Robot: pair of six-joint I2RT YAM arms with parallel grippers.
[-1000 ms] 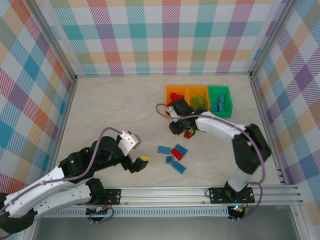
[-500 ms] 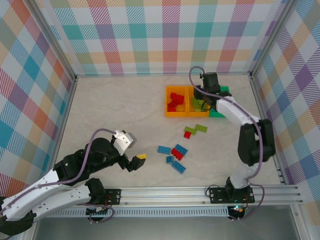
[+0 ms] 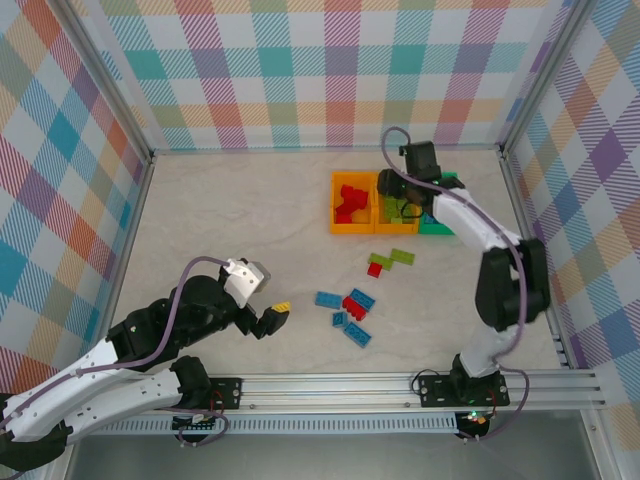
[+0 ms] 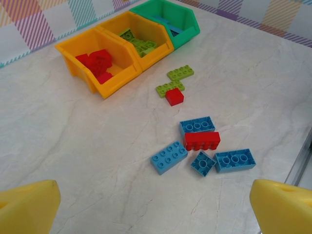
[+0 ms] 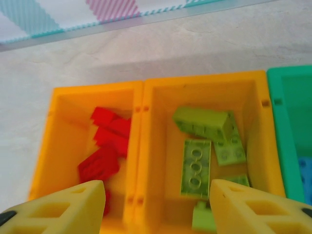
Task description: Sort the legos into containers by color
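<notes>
The right pincer (image 5: pixel 157 191) hangs over the middle orange bin (image 5: pixel 204 80), jaws parted with nothing between them. Lime bricks (image 5: pixel 196 168) lie on the bin's floor below, so it looks as if a lime piece is just being dropped. To do that well, I'd let the jaws spread fully while centred over that bin. Then the arm should rise straight up before swinging away, so that neither finger clips the wall shared with the left orange bin (image 5: pixel 63 97) of red pieces, or nudges the green bin (image 5: pixel 279 126), where a blue brick (image 5: pixel 304 173) shows.

Loose on the bench (image 3: pixel 220 220) are two lime pieces (image 3: pixel 395 258) with a small red one (image 3: pixel 374 269) touching them. Nearer the arms, four blue bricks (image 3: pixel 328 298) cluster around a red brick (image 3: pixel 352 304). The left pincer (image 3: pixel 272 318) sits wide open and empty, off to their left.

A second ago the right arm was low over the lime-and-red group with its pincer nearly clenched; half a second ago it had reached the bins. The left arm has barely shifted.
</notes>
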